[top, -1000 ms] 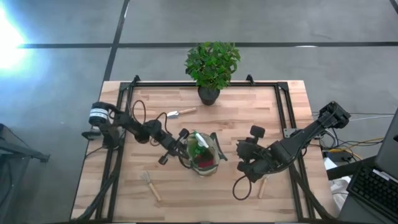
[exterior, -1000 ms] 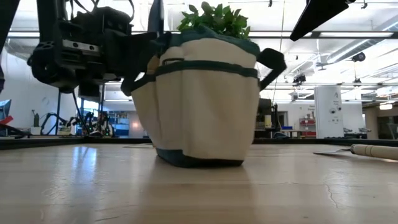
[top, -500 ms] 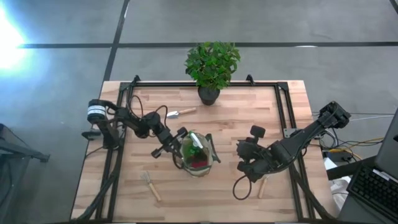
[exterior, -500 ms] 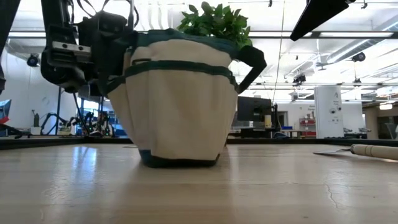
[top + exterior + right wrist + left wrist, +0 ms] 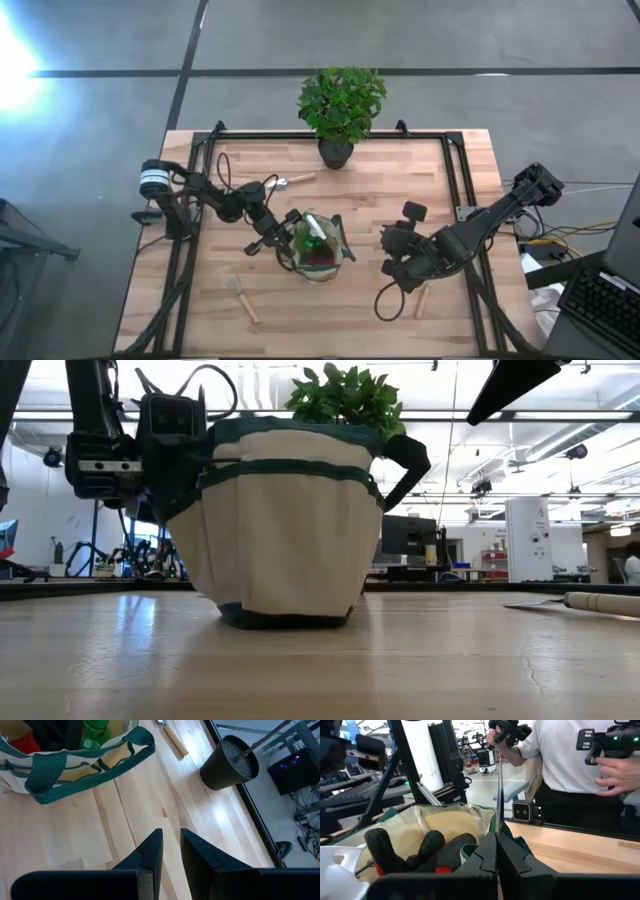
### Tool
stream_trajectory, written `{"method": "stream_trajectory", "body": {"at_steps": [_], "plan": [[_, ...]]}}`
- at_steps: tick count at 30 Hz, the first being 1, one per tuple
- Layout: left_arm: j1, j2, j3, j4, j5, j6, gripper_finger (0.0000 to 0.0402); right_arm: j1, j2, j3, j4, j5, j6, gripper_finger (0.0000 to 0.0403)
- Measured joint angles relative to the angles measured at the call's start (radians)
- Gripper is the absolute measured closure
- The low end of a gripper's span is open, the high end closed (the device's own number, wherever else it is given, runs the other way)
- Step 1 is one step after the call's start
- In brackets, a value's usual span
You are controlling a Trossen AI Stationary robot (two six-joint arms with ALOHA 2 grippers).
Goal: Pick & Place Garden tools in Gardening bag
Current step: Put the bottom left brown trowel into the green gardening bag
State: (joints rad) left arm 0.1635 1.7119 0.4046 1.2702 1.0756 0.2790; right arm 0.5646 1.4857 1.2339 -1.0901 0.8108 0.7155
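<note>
1. High view, with the gardening bag [image 5: 318,248] as my landmark: it stands near the middle of the table [image 5: 330,300], mouth up, and green and red things show inside it.
2. The left gripper [image 5: 277,238] is right at the bag's left rim. Its fingers are closed on a thin metal tool blade; in the left wrist view it stands up between them at the rim with the open mouth just beyond them.
3. In that same wrist view, black glove fingers [image 5: 427,847] with a bit of red lie inside the bag, just past the closed fingers.
4. To the bag's near left, a fork [image 5: 241,296] with a wooden handle lies flat on the table, apart from both grippers.
5. To the bag's right, well apart from it, the right gripper [image 5: 392,262] hovers over the boards. Its fingers stand slightly parted with nothing between them; the right wrist view shows bare wood in the gap.
6. Near that gripper, on the side away from the bag, a wooden handle [image 5: 422,299] pokes out from under the arm.
7. Beyond the bag, a trowel [image 5: 291,181] lies on the table.
8. Farthest off, the potted plant [image 5: 341,107] stands at the table's back edge.
</note>
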Motion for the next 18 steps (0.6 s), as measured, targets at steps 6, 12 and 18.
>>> {"method": "stream_trajectory", "body": {"at_steps": [6, 12, 18], "plan": [[0.0, 0.0, 0.0, -0.005, -0.002, -0.027, 0.0399, 0.0, 0.0, 0.0, 0.0, 0.0, 0.003, 0.0344], [0.0, 0.0, 0.0, -0.006, -0.002, -0.072, 0.0387, 0.0, 0.0, 0.0, -0.002, 0.0, 0.004, 0.0344], [0.0, 0.0, 0.021, 0.006, -0.007, -0.168, 0.0383, 0.0, 0.0, 0.0, -0.003, -0.001, 0.007, 0.0344]]}}
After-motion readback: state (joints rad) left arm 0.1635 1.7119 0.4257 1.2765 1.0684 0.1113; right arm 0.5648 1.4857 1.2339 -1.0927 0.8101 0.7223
